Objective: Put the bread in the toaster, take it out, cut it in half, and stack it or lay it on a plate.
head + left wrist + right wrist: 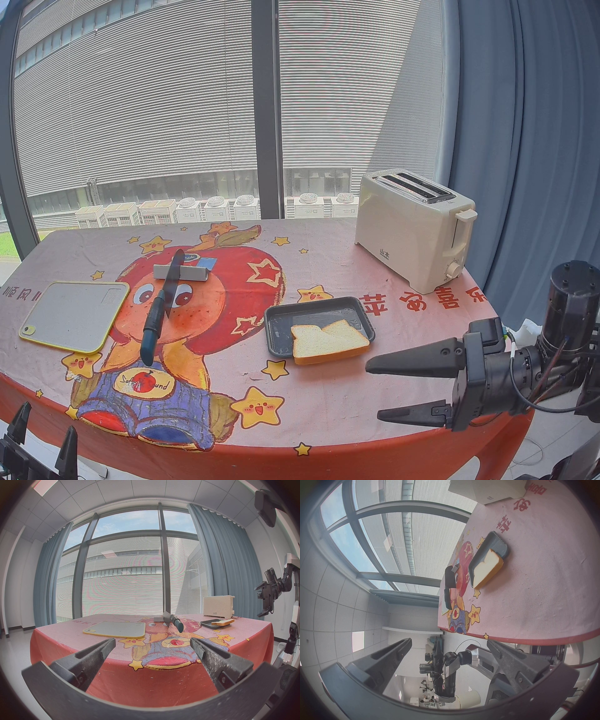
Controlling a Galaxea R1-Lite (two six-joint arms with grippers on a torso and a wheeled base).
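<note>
Bright daylight through window [137, 94]; soft shadows; wrist views fisheye-warped, dark corners.

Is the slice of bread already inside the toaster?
No, the bread lies on the dark tray, apart from the toaster.

A row of large red characters [425, 299] is printed on the tablecloth [350, 387], just in front of the toaster [415, 228]. The toaster's near side carries a small dark two-character mark [384, 255]. Darker characters [19, 292] run along the cloth's left edge, partly cut off. The cartoon figure's yellow badge [144, 382] bears small Latin lettering around a red apple, too small to make out fully.
</note>
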